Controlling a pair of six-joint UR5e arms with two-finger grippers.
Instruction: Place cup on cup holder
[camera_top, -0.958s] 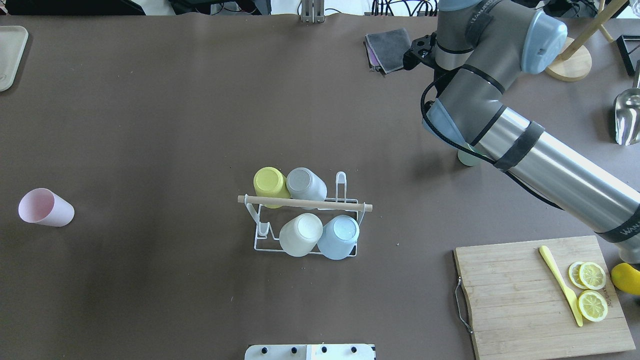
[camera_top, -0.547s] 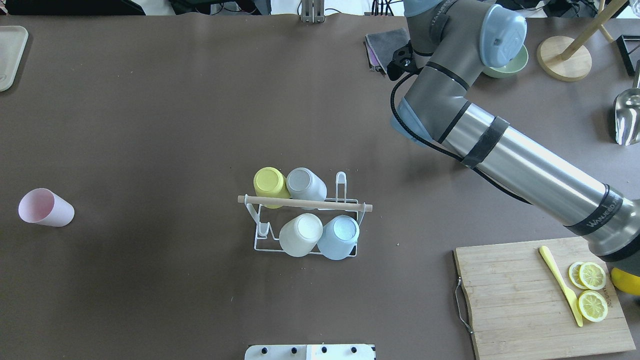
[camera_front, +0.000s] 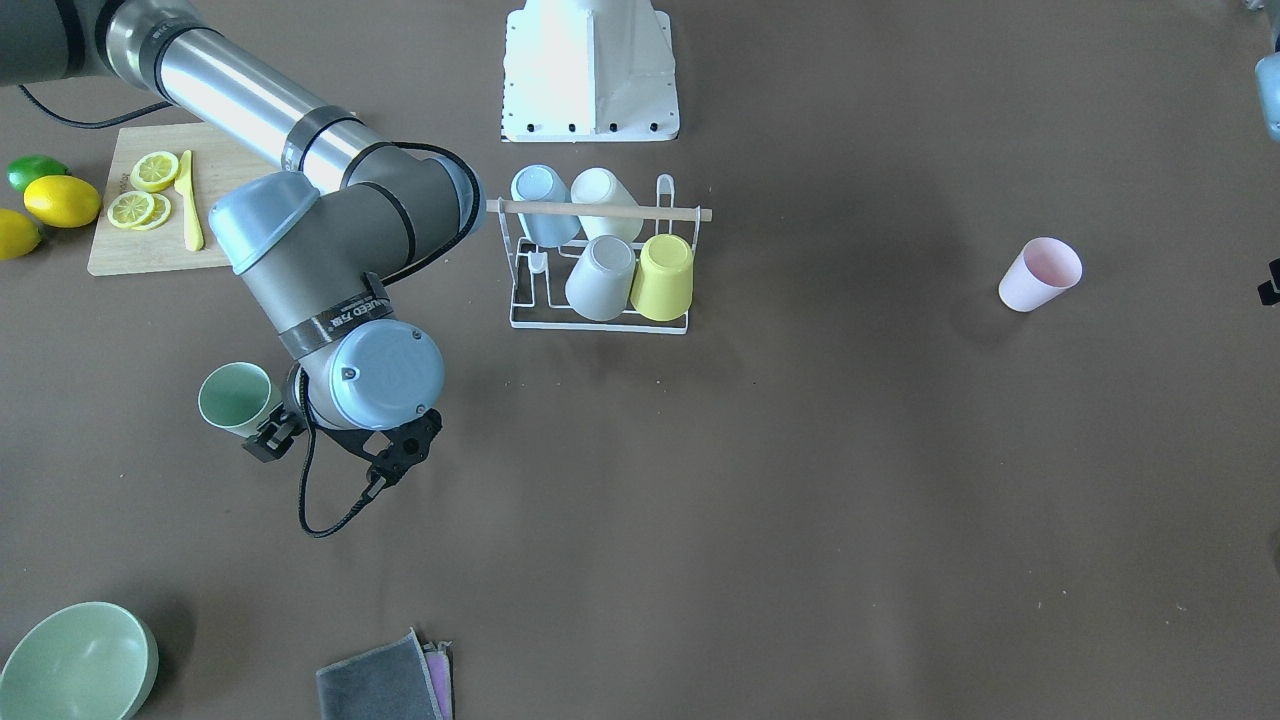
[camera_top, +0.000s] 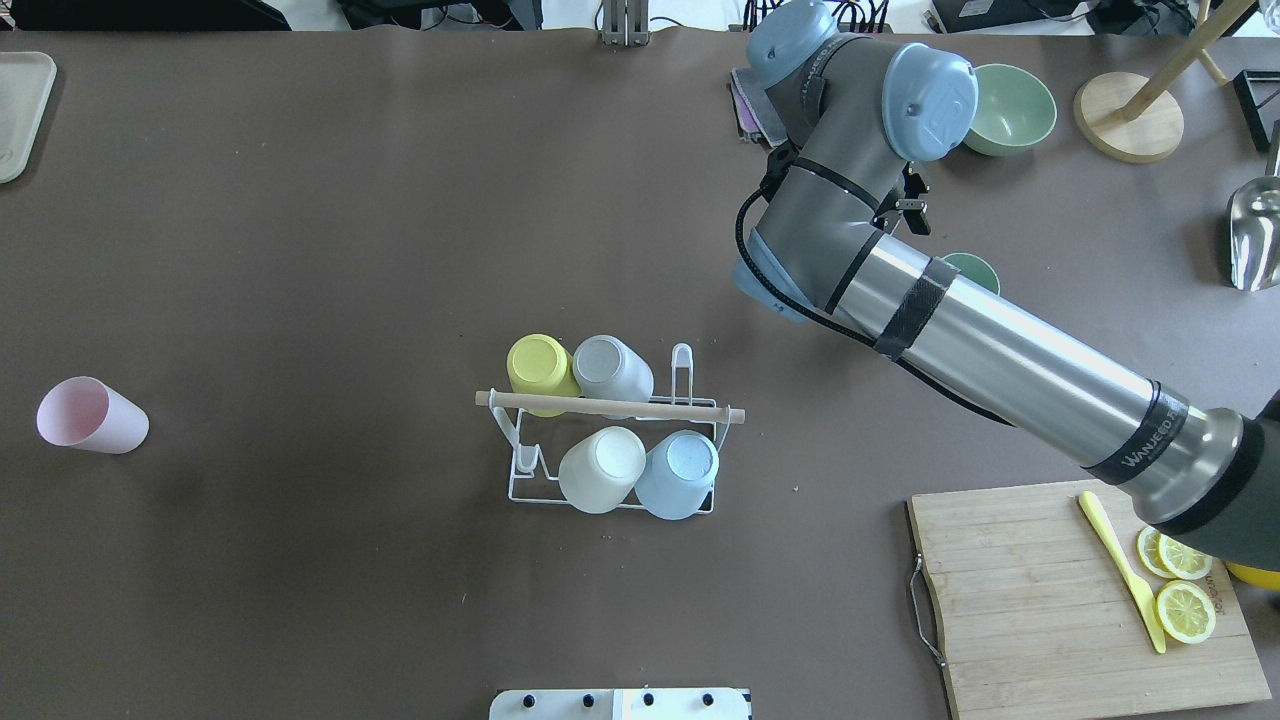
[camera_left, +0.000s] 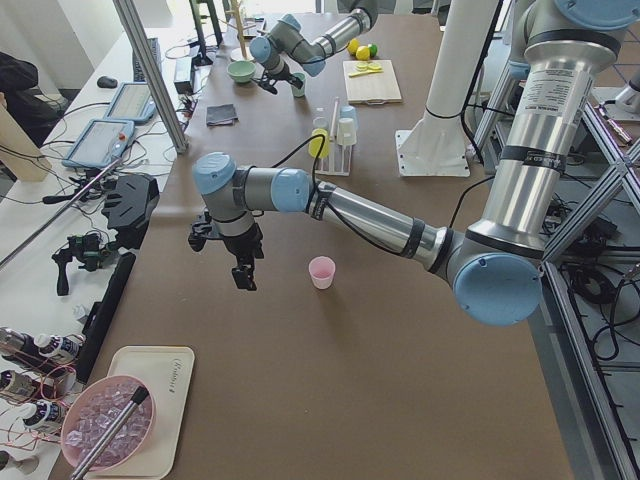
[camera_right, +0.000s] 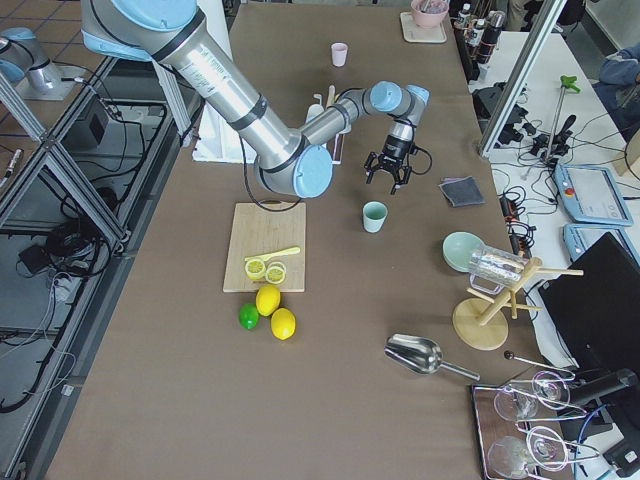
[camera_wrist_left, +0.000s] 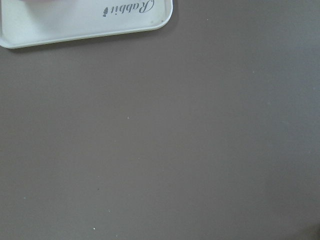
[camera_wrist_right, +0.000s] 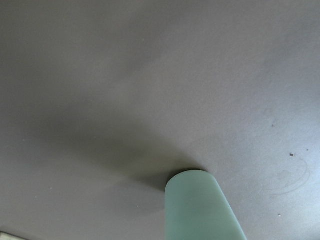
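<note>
Since the green cup (camera_front: 235, 398) stands upright and mouth-up on the table (camera_front: 800, 500) with nothing holding it, the step in hand looks like the reach for it. Doing that well probably means centring the jaws over one wall of the cup, coming down without nudging it, and closing gently. The grip should sit low enough on the side that the cup can later be turned over onto a bare prong (camera_top: 682, 360). The right gripper (camera_right: 388, 180) hovers just beside the cup, toward the table's middle. Its jaws appear spread and hold nothing, and the cup is not between them; its wrist view catches the cup only at the lower edge. The cup holder (camera_top: 610, 407), already carrying four upturned cups, sits well apart at the table's centre. The left gripper (camera_left: 243, 278) hangs far off, and I cannot tell how its jaws stand.
</note>
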